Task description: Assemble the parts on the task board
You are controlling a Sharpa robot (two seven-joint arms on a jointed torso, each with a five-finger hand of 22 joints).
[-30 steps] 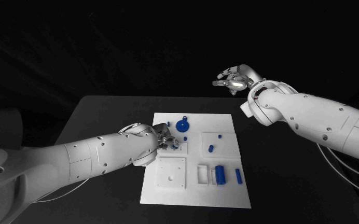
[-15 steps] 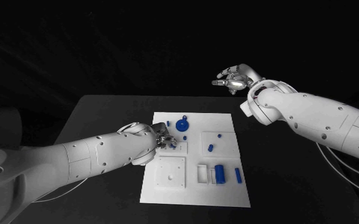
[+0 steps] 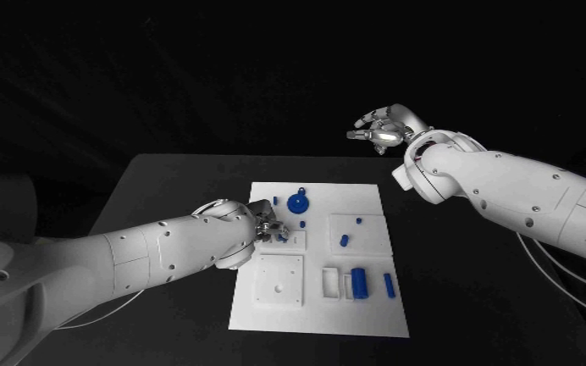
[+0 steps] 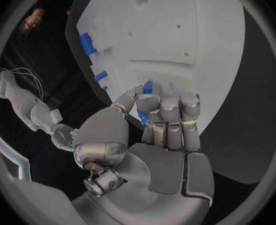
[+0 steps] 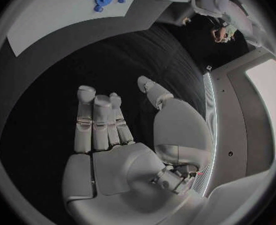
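Observation:
The white task board lies in the middle of the black table. My left hand is low over the board's left middle, fingers curled, pinching a small blue part between thumb and fingers over a raised white block. My right hand hangs open in the air beyond the board's far right corner, holding nothing; its fingers are spread. On the board are a blue round disc, a blue cylinder, a blue peg and four small blue pieces.
A square white plate with a hole sits on the board's near left, beside a white slotted holder. Black table surface surrounds the board on all sides. My right forearm crosses above the table's right side.

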